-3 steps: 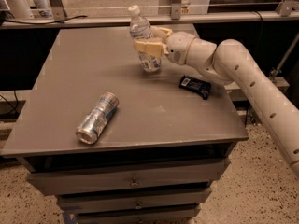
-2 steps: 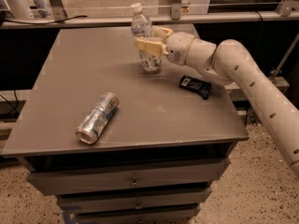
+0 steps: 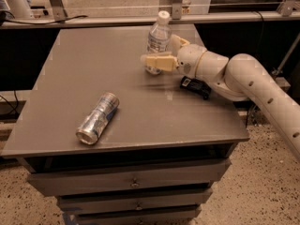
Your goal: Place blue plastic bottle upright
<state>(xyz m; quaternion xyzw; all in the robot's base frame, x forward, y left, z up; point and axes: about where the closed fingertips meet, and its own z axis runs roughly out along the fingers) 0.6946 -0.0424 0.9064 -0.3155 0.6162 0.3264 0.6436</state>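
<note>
The blue plastic bottle is standing upright near the far edge of the bench, right of centre, white cap on top and base seemingly touching the surface — hard to confirm, since the near finger is covering its lower part. The claw is open around the bottle low on its body, one cream finger crossing in front and the other sitting behind; it is reading as not holding the bottle, which is standing on its own. The arm is reaching in from the right, low and nearly level with the bench top, wrist turned so the fingers are sitting sideways around the bottle — open, not gripping it. A flat dark packet is lying just under the wrist, close to the bottle but apart from it. A crushed silver can is lying on its side well apart, toward the near left. Judging from this, the bottle is standing upright without being held.
</note>
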